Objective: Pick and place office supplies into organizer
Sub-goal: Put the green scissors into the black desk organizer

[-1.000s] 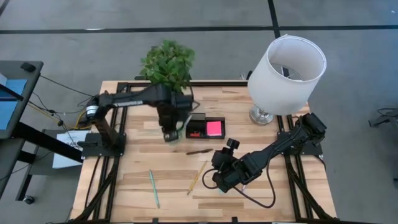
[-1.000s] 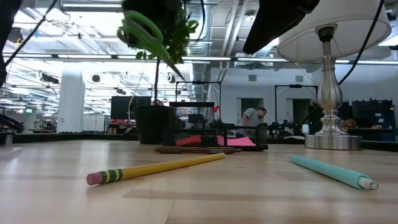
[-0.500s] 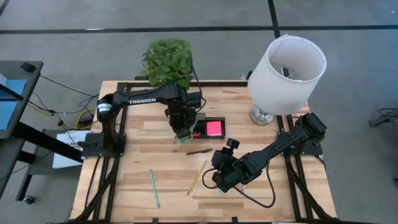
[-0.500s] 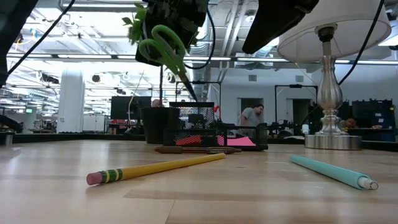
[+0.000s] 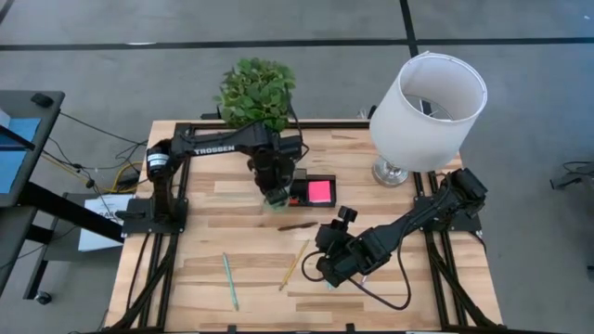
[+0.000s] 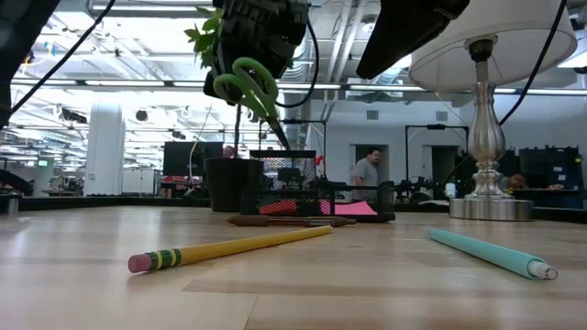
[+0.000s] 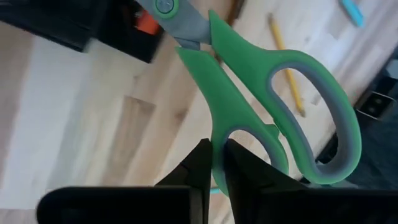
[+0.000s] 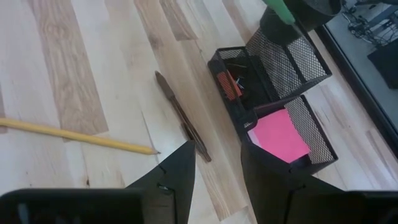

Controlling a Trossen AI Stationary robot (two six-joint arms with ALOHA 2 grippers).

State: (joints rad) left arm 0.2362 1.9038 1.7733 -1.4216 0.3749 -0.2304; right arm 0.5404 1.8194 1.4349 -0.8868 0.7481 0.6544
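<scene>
My left gripper (image 5: 277, 188) is shut on green-handled scissors (image 6: 248, 84), which hang in the air over the left end of the black mesh organizer (image 5: 309, 190). The organizer (image 8: 273, 102) has a pink sticky-note pad (image 8: 280, 134) in one compartment and small red and dark bits in another. A dark pen (image 5: 297, 225), a yellow pencil (image 5: 294, 264) and a teal pen (image 5: 229, 279) lie flat on the table. My right gripper (image 8: 217, 168) is open and waits well above the table near the pencil, touching nothing. My left gripper pinches the rim of one green handle loop (image 7: 217, 140) between its two shut fingers (image 7: 200, 163). It comes from above. The scissors are lifted clear and hang tilted below the fingers, with the blades (image 6: 278, 137) pointing down toward the organizer.
A potted plant (image 5: 255, 93) stands at the far edge behind the left arm. A white-shaded lamp (image 5: 427, 100) stands at the far right. A person stands in the room beyond the table (image 6: 367, 172). Bare wood lies at the table's left and near sides.
My left gripper has carried the scissors toward the table's right, from left of the organizer to over its left end, and has come down a little. The scissors stay in the hold, blades down. The plant's leaves have shaken.
</scene>
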